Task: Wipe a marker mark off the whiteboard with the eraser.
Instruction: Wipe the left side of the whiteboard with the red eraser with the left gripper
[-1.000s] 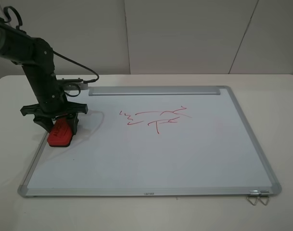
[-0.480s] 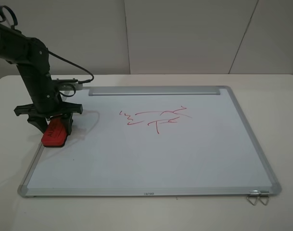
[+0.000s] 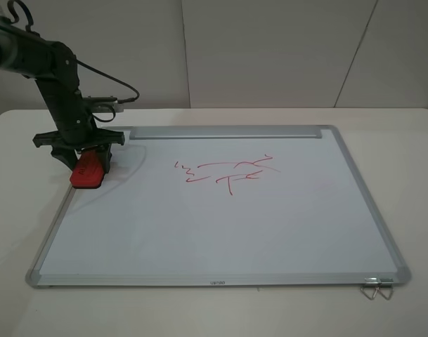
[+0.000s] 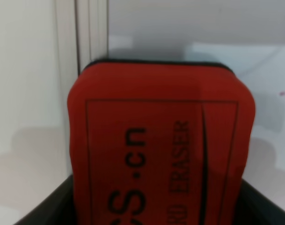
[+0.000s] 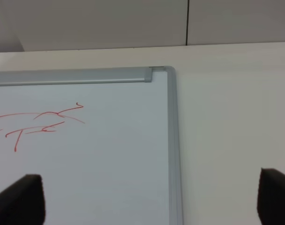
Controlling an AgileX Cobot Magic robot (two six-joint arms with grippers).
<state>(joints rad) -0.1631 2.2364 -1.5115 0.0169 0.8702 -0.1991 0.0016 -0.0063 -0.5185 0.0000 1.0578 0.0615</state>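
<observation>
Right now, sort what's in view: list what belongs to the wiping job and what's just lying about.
Job:
eraser, held in the left gripper
red mark
whiteboard

Lying about:
metal clips at the whiteboard's near right corner

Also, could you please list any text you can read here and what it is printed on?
"S.cn": on the red eraser, with the start cut off by the picture's edge.
"RD ERASER": on the same eraser, with the first letters cut off.
The logo on the near frame of the whiteboard is too small to read.
</observation>
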